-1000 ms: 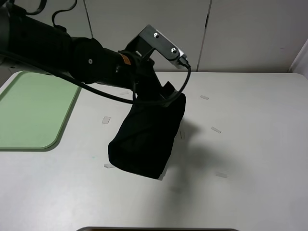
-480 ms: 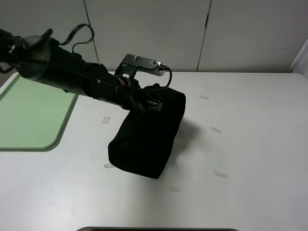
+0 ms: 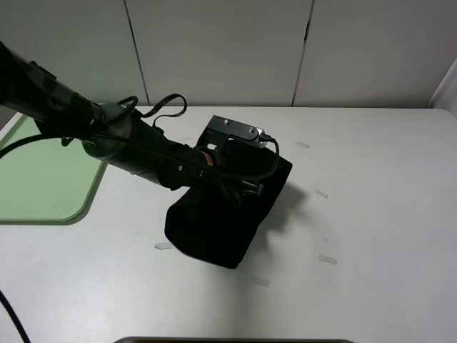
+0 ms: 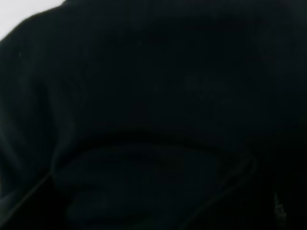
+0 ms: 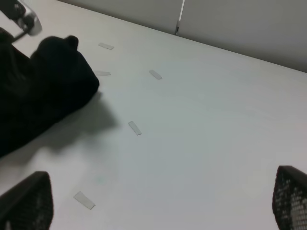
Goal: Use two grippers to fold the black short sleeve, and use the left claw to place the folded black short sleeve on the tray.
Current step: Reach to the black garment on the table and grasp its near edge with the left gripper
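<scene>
Item one, black short sleeve [image 3: 214, 229]: I log it as a folded, bunched bundle lying on the white table [image 3: 371, 214], middle of the surface, no lettering showing. Its far upper end sits directly under my left gripper [image 3: 246, 187], which is pressed down into the cloth; the bundle trails from there toward the near edge.

Left gripper: its own camera is filled with black fabric [image 4: 153, 96], but the jaws stand released, not grasping the shirt.

Item two, tray [image 3: 43, 179]: light green, flat on the table, well apart from the left gripper on its outer side.

Right gripper [image 5: 158, 201]: released, jaws spread wide, nothing between them, apart from the bundle over bare table.

Sundries: small tape strips [image 5: 135, 127] scattered beside the bundle.
</scene>
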{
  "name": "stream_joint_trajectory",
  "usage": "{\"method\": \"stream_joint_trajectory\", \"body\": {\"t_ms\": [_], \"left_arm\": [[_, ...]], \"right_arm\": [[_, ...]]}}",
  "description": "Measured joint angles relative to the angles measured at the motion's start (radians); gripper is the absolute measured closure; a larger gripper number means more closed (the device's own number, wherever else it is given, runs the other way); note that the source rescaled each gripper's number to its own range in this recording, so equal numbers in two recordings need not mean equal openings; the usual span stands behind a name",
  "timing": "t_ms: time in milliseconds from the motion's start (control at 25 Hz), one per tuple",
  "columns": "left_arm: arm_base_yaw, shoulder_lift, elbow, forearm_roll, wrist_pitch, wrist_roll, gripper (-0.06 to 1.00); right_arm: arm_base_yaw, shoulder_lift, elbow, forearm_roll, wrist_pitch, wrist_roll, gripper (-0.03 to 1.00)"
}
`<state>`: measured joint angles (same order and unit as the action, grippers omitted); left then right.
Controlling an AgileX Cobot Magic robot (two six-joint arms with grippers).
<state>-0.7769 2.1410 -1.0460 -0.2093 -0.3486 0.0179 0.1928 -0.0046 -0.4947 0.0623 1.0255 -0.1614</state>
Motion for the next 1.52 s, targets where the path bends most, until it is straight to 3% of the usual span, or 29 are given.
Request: {"method": "stream_joint_trajectory", "body": {"t_ms": [400, 520, 640, 760, 840, 1000, 1160, 1520], "left_arm": [[-0.015, -0.015, 0.007, 0.002, -0.024, 0.020, 0.09], [-0.018, -0.069, 0.016, 0.005, -0.011, 0.090, 0.09], [-0.020, -0.128, 0.016, 0.079, -0.039, 0.205, 0.09], [-0.016, -0.148, 0.033, 0.179, -0.157, 0.323, 0.09], [-0.007, -0.141, 0.064, 0.209, -0.291, 0.358, 0.09], [0.023, -0.083, 0.119, 0.218, -0.565, 0.365, 0.09], [0.046, 0.045, 0.129, 0.218, -0.775, 0.365, 0.09], [0.048, 0.277, 0.109, 0.238, -1.005, 0.326, 0.10]], "right_arm": [[0.000, 0.000, 0.000, 0.000, 0.000, 0.000, -0.03], [0.000, 0.000, 0.000, 0.000, 0.000, 0.000, -0.03], [0.000, 0.000, 0.000, 0.000, 0.000, 0.000, -0.03], [0.000, 0.000, 0.000, 0.000, 0.000, 0.000, -0.03], [0.000, 0.000, 0.000, 0.000, 0.000, 0.000, -0.03], [0.000, 0.000, 0.000, 0.000, 0.000, 0.000, -0.03], [0.000, 0.000, 0.000, 0.000, 0.000, 0.000, -0.03], [0.000, 0.000, 0.000, 0.000, 0.000, 0.000, -0.03]]}}
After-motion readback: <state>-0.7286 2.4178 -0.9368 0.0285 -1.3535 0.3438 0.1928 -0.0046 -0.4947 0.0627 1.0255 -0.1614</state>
